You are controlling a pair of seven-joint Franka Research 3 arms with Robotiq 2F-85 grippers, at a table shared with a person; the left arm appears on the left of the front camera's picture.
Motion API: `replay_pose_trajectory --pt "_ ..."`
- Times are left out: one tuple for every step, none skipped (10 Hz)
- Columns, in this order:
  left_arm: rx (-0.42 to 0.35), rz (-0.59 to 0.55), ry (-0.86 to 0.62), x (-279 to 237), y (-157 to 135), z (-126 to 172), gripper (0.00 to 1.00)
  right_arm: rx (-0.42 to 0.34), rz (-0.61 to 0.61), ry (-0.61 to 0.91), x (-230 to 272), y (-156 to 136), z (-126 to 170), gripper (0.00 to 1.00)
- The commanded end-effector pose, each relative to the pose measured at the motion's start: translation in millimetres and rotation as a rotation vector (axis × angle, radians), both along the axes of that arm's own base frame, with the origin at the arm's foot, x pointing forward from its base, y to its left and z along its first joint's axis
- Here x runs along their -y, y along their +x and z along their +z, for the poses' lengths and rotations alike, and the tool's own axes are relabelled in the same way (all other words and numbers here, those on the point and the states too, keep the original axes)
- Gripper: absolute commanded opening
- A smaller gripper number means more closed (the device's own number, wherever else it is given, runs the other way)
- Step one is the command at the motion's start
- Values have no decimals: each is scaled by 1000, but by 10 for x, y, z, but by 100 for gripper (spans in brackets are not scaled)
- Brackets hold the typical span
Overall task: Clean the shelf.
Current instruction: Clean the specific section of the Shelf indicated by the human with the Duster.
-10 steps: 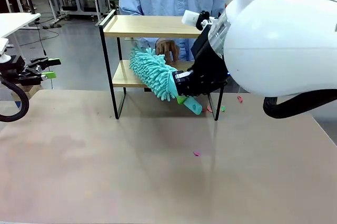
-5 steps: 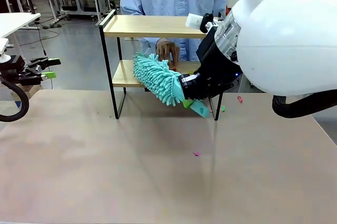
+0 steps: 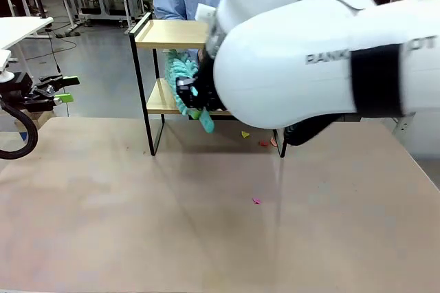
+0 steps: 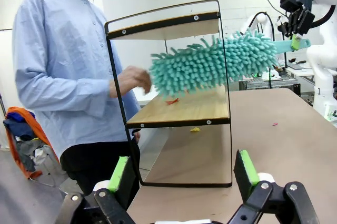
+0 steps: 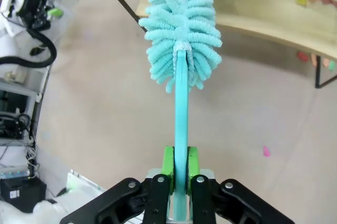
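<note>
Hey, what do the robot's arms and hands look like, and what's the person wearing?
The right arm is a glossy white shell with grey lettering and a black band. The left hand and right hand are black with bright green pads; a black cable loops beneath the left one. The person wears a light blue long-sleeved shirt.

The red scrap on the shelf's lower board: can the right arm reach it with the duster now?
Probably yes. The right pincer, shut on the duster, holds its head inside the shelf, near the red scrap, with nothing between. The person's hand is close beside the head.
</note>
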State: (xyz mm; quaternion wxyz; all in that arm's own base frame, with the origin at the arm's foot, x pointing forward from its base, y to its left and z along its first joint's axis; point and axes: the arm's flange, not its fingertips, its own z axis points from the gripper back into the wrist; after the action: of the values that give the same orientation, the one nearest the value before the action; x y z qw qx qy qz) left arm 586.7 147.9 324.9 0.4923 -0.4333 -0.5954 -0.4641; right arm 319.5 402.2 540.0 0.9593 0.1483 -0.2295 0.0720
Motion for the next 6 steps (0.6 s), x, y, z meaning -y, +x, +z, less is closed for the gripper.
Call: replay_pose_trajectory --pt "9 -7 7 9 -27 32 100 59 -73 -9 -488 220 -1 13" --pt "9 -7 7 9 -27 32 100 70 -101 -11 -664 326 -30 13" --pt "9 -7 7 9 -27 32 100 81 -121 -9 -830 432 -61 13" --pt "9 -7 7 9 -27 32 100 90 -134 1 -998 547 -110 13" --pt "9 -7 7 9 -27 32 100 99 -138 4 -1124 653 -183 13" --pt "9 -7 7 9 -27 32 100 95 -140 10 -1196 738 -254 13"
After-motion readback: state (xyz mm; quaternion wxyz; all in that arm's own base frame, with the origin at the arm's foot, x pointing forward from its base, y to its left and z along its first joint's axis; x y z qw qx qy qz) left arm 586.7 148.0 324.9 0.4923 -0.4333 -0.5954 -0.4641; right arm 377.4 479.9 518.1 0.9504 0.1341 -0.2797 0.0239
